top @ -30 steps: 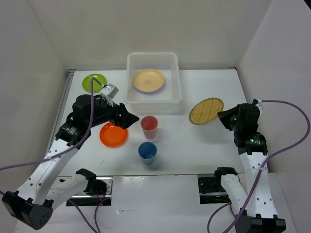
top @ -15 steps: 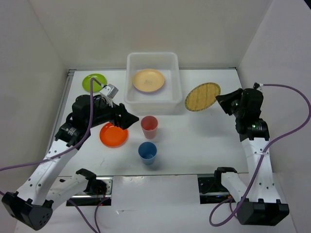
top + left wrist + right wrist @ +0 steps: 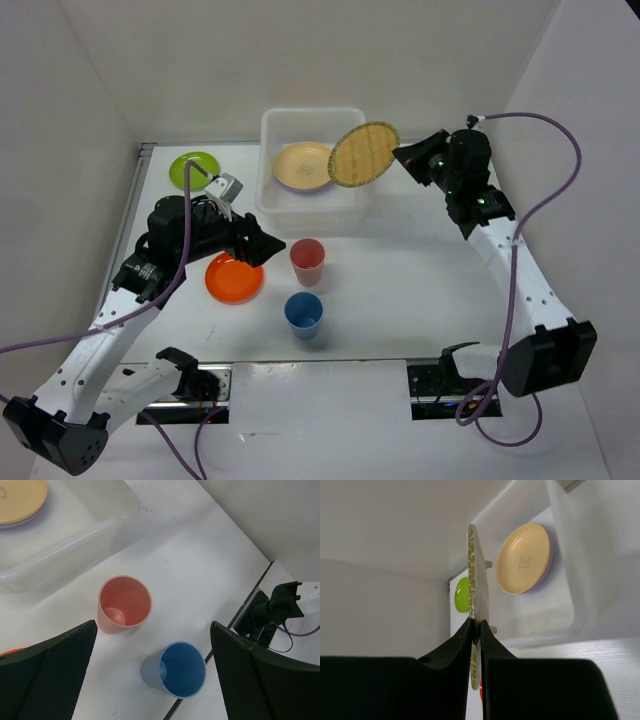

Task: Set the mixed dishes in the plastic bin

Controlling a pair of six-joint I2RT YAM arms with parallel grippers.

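The right gripper (image 3: 400,157) was pinched almost closed on the rim of the woven bamboo plate (image 3: 364,155), with only the thickness of the weave between its fingers (image 3: 462,637). The plate hung tilted in the air over the right end of the plastic bin (image 3: 312,113), well above the pale yellow plate (image 3: 305,166) lying inside on a lavender one (image 3: 551,555). To my mind the step in hand was the drop-off, and doing it well meant carrying the plate further in over the bin's floor. The wrist would then tip it toward flat and lower it close before the fingers parted. A release from this height and angle would likely let it land on edge and roll, or clip the flared rim. Such a thin edge grip (a light woven disc pivots easily) argued for slow wrist motion. The left gripper (image 3: 268,247) stood wide open and empty, high above the table. The blue cup (image 3: 303,313), orange plate (image 3: 234,278) and lime green plate (image 3: 194,169) waited on the table.
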